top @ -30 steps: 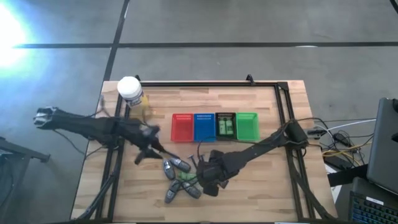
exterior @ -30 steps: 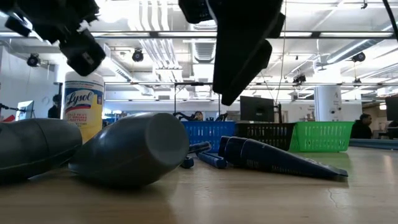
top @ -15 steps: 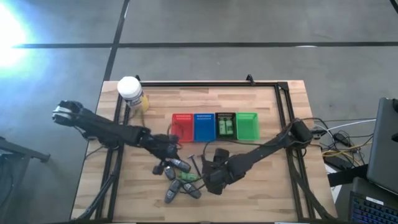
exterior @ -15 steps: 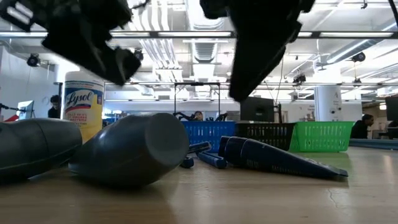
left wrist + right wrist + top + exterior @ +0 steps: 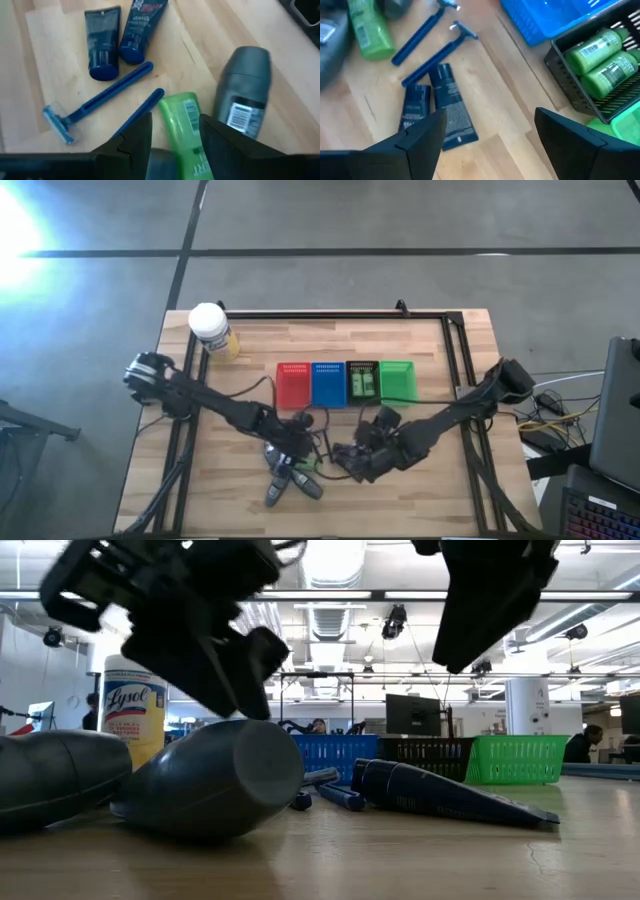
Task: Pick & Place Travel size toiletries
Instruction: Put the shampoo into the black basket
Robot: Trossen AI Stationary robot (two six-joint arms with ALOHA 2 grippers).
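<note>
The toiletries lie in a loose pile near the table's near edge [image 5: 288,476]. In the left wrist view I see a green tube [image 5: 181,125], a grey oval tube [image 5: 243,97], two blue razors [image 5: 95,105] and two dark tubes [image 5: 102,42]. My left gripper [image 5: 175,142] is open above the pile, one finger on either side of the green tube; in the low view it hangs clear of the grey tube [image 5: 215,780]. My right gripper [image 5: 490,140] is open, hovering over bare wood to the right of the pile.
Red [image 5: 292,384], blue [image 5: 328,383], black [image 5: 362,383] and green [image 5: 397,383] baskets stand in a row behind the pile; the black one [image 5: 570,75] holds two green tubes. A white-capped yellow jar [image 5: 208,327] stands at the far left corner. Bare wood lies right of the grippers.
My left gripper has swung toward the table's right and near edge and come down over the pile, still open. My right gripper has drawn off the pile toward the table's right and risen. The toiletries have stayed where they were.
</note>
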